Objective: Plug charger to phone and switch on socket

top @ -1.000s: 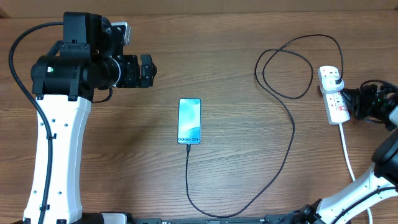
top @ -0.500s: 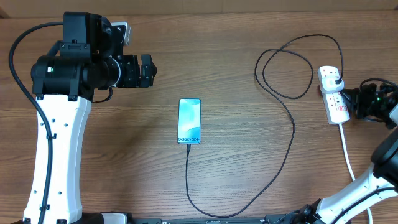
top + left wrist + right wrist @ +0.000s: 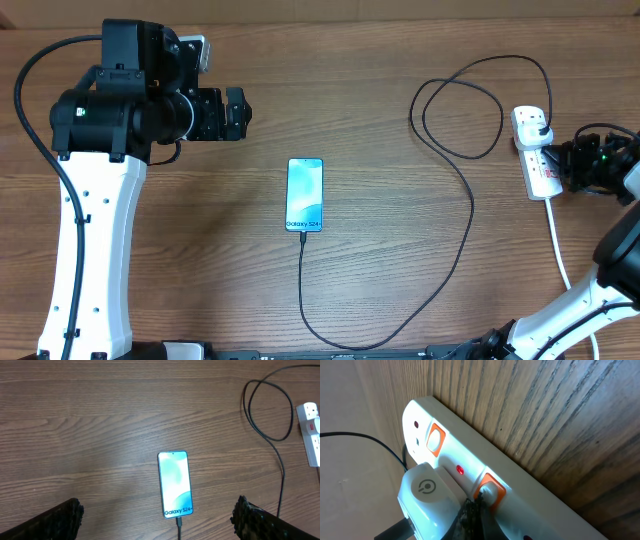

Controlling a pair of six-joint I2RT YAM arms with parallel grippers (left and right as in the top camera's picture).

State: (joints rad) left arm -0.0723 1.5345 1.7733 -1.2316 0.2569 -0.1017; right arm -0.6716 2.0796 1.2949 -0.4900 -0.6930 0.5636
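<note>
Two hands are before you, well apart. Farther from the lens, your right hand (image 3: 471, 512) is clenched with nothing between its tips. Those tips touch an orange switch (image 3: 489, 491) on the socket (image 3: 535, 500), just beside the plug (image 3: 425, 492) of the charger (image 3: 470, 215), which is seated in the strip. The socket lies at the right edge of the table (image 3: 380, 120), and its white cord (image 3: 556, 240) trails toward the near edge. From the plug the charger loops once, then sweeps round to the phone (image 3: 305, 194) at the table's middle, where its tip meets the phone's lower edge. The phone lies flat, screen up and lit. Closest to the lens, your left hand (image 3: 236, 113) hangs released above bare wood at the left, jaws wide, holding nothing.
</note>
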